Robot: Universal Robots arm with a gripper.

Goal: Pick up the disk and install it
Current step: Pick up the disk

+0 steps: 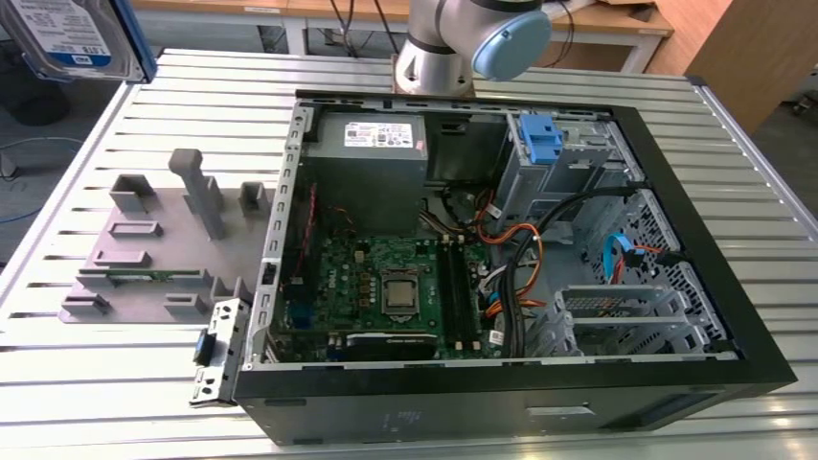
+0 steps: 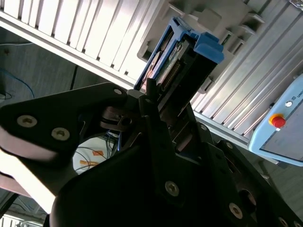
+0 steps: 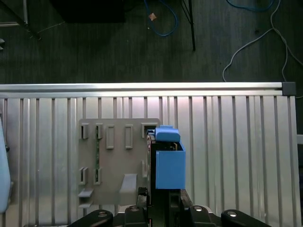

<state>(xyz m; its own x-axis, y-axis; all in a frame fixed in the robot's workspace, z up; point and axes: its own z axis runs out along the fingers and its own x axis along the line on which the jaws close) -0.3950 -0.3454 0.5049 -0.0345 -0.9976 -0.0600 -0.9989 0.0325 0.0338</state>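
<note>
A: Gripper (image 2: 168, 101)?
B: Clamped shut on the disk (image 2: 173, 61), near end pinched.
A: Long axis?
B: Straight out from the fingertips, held in the air.
A: Beneath?
B: Grey holder tray (image 3: 118, 156) on the slatted table (image 3: 236, 142).
A: Farther off?
B: Open computer case (image 1: 422, 388), well apart, toward the exterior view's right.

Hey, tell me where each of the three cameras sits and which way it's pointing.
Exterior view: off the arm, high, looking down on the table and open computer case; the arm stands at the far side, the disk at the exterior view's left, near the top.
First wrist view: on the arm, looking down past the gripper, which holds the disk, at the grey fixture plate.
Second wrist view: on the arm, close beside the gripper, looking along it at the disk.
Shared: all three show the disk.
</note>
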